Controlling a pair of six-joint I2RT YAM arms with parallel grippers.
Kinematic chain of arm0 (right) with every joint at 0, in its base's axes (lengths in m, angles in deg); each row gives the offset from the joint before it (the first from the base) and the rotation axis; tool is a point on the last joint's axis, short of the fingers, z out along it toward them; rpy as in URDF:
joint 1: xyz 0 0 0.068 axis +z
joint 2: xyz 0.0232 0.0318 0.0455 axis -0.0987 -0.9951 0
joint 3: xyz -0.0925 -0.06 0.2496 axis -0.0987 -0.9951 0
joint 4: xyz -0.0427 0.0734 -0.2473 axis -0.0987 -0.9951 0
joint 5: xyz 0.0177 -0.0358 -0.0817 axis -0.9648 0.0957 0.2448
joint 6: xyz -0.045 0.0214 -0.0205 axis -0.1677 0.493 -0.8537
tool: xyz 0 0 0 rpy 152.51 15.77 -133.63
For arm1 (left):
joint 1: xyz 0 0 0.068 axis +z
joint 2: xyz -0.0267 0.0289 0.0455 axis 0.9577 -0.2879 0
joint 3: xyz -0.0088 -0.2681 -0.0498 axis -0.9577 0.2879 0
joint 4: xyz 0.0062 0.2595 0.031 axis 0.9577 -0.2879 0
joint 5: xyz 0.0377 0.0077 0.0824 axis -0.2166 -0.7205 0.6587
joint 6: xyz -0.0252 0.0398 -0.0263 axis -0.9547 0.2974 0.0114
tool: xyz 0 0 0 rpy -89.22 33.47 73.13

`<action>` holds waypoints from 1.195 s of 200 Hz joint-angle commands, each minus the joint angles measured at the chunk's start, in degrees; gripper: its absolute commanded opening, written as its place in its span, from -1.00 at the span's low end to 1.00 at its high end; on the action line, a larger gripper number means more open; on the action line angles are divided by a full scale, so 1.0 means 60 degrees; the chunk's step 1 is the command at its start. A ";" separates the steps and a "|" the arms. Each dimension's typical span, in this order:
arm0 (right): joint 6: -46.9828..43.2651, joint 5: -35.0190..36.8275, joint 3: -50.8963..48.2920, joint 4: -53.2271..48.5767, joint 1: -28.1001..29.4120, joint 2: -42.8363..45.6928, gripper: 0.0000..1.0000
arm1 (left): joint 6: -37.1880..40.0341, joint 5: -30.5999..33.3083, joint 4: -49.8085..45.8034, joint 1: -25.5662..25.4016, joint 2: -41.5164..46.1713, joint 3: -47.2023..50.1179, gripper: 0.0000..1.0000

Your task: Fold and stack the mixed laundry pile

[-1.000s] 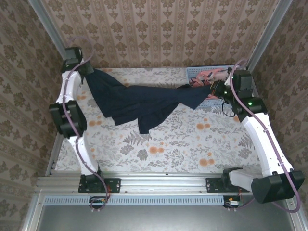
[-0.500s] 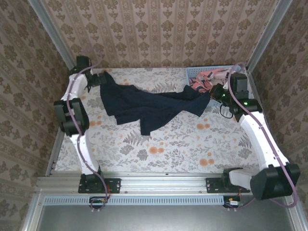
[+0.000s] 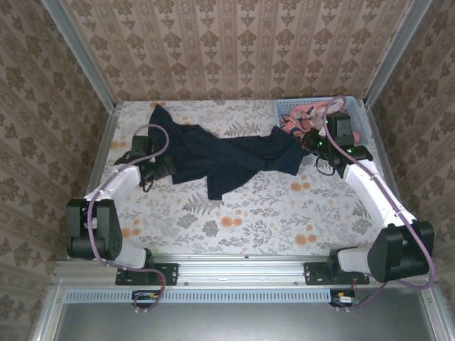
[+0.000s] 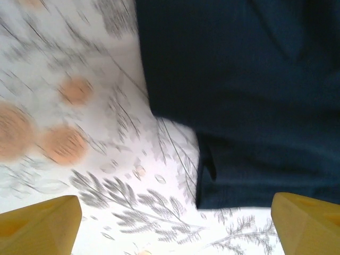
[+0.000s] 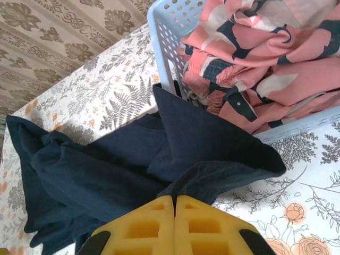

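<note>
The dark navy T-shirt lies crumpled across the back of the table, between the two arms. My left gripper stands open just off the shirt's left edge. In the left wrist view its yellow fingertips are wide apart over the tablecloth, and the shirt's hem lies just beyond them. My right gripper is shut on a fold of the shirt's right end, its yellow pads pressed together. The pink patterned garment lies bunched in the basket.
The light blue lattice basket stands at the back right corner, close to my right gripper, its wall touching the shirt. The floral tablecloth is bare across the front half. Patterned walls close in the back and both sides.
My left gripper opened and let go of the shirt's back-left corner, then swung down toward the front beside the shirt's left edge. The shirt's left part dropped onto the table. The right gripper shifted slightly.
</note>
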 commanded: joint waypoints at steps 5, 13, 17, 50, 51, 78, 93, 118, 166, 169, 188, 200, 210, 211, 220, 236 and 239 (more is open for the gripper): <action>0.0213 -0.0078 -0.0317 0.0335 0.0087 -0.0020 -1.00 | -0.0898 -0.0730 0.1292 -0.0447 -0.0553 0.0103 0.69; 0.0181 -0.0067 -0.0339 0.0287 0.0093 -0.0013 -1.00 | -0.0994 -0.0798 0.1421 -0.0566 -0.0784 0.0012 0.65; 0.0156 -0.0056 -0.0325 0.0250 0.0109 -0.0007 -1.00 | -0.1034 -0.0800 0.1469 -0.0627 -0.0862 -0.0028 0.64; -0.0008 0.0164 -0.0380 0.0029 0.0102 0.0099 -1.00 | -0.0944 -0.0365 0.1818 -0.0981 -0.1238 -0.0233 0.45; -0.0011 0.0167 -0.0387 0.0025 0.0102 0.0105 -1.00 | -0.0943 -0.0369 0.1837 -0.0974 -0.1250 -0.0230 0.44; -0.0015 0.0229 -0.0453 0.0039 0.0102 0.0148 -1.00 | -0.0900 -0.0447 0.2161 -0.0982 -0.1672 -0.0222 0.16; -0.0029 0.0244 -0.0439 0.0019 0.0102 0.0180 -1.00 | -0.0820 -0.0406 0.2266 -0.0997 -0.1768 -0.0213 -0.24; -0.0131 0.0356 -0.0365 -0.0109 0.0089 0.0192 -1.00 | -0.0462 -0.0069 0.1983 -0.0984 -0.1506 -0.0393 -0.84; -0.0380 0.0600 0.0068 -0.0261 0.0029 -0.0001 -1.00 | 0.0454 0.0642 0.0822 -0.0499 0.0008 -0.1282 -1.00; -0.0412 0.0602 0.0169 -0.0284 0.0018 -0.0029 -1.00 | 0.0481 0.0606 0.0767 -0.0427 0.0098 -0.1358 -1.00; -0.0660 0.0456 0.1123 -0.0436 -0.0030 -0.0195 -1.00 | 0.0749 0.0403 0.0541 0.0015 0.0589 -0.2042 -1.00; -0.0828 0.0380 0.1909 -0.0593 -0.0051 -0.0306 -1.00 | 0.0979 0.0383 0.0403 0.0197 0.0821 -0.2637 -1.00; -0.0946 0.0355 0.2515 -0.0652 -0.0059 -0.0353 -1.00 | 0.1186 0.0422 0.0229 0.0294 0.0927 -0.3193 -1.00; -0.0969 0.0349 0.2647 -0.0660 -0.0066 -0.0356 -1.00 | 0.1213 0.0434 0.0200 0.0300 0.0938 -0.3248 -1.00; -0.1073 0.0394 0.3108 -0.0717 -0.0094 -0.0372 -1.00 | 0.1429 0.0537 0.0067 0.0368 0.1014 -0.3723 -1.00; -0.1128 0.0442 0.3984 -0.0685 -0.0250 -0.0399 -1.00 | 0.1635 0.0529 -0.0005 0.0690 0.1108 -0.4494 -1.00; -0.1128 0.0421 0.4161 -0.0696 -0.0281 -0.0414 -1.00 | 0.1636 0.0490 -0.0006 0.0763 0.1125 -0.4654 -1.00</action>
